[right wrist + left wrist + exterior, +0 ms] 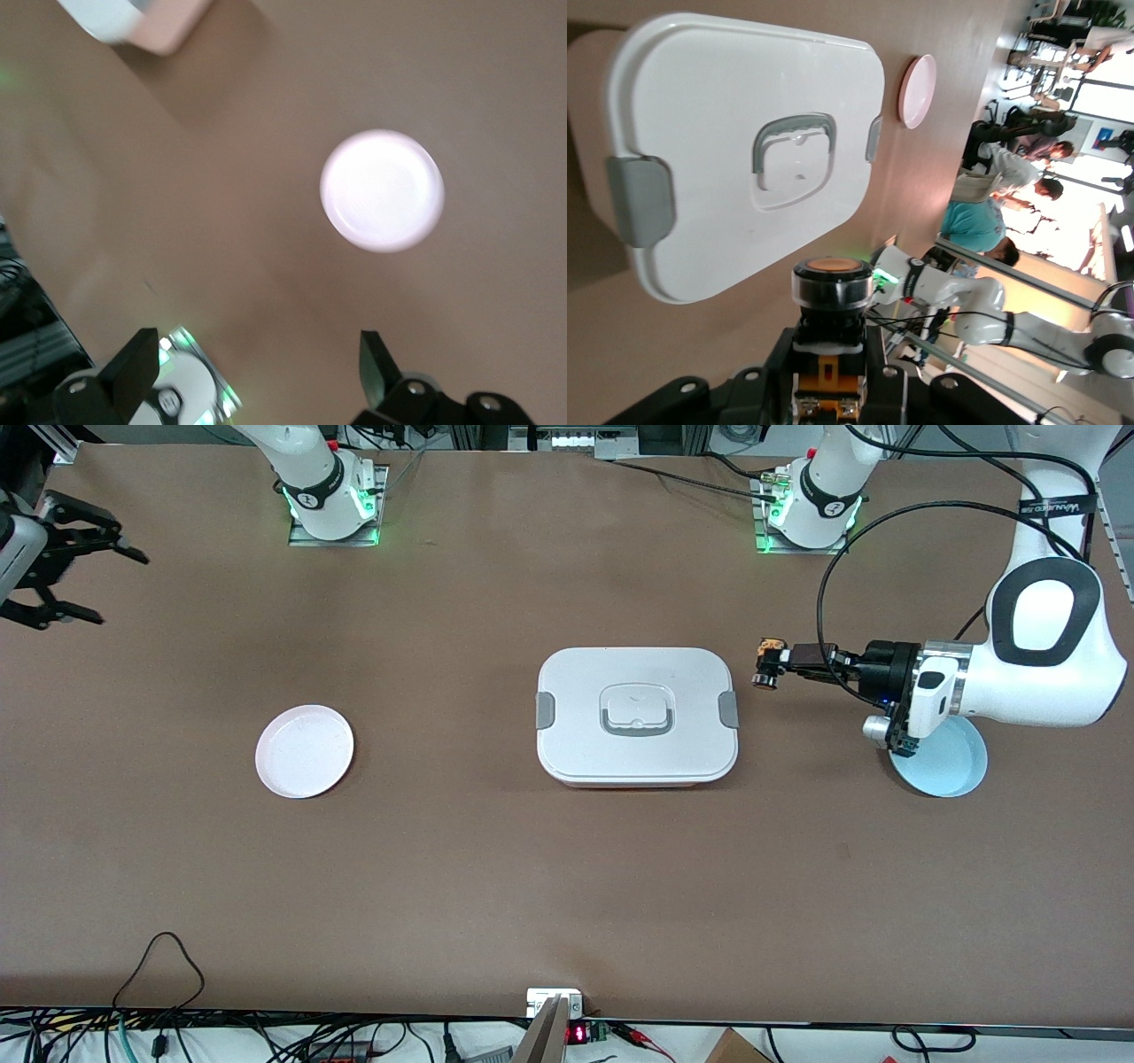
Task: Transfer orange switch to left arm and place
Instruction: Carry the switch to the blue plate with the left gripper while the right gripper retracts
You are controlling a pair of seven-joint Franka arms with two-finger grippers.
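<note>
Left gripper (767, 666), clamped on the orange switch (769, 646), hangs at the box's (636, 716) three o'clock; carry away from the box. Right gripper (89, 576), fingers apart, moves.

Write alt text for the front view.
The left claw, shut on the orange switch, is held in the air beside the white box at mid-table. The right claw is open above the right arm's end of the table; a pink plate and a blue plate flank the box.
</note>
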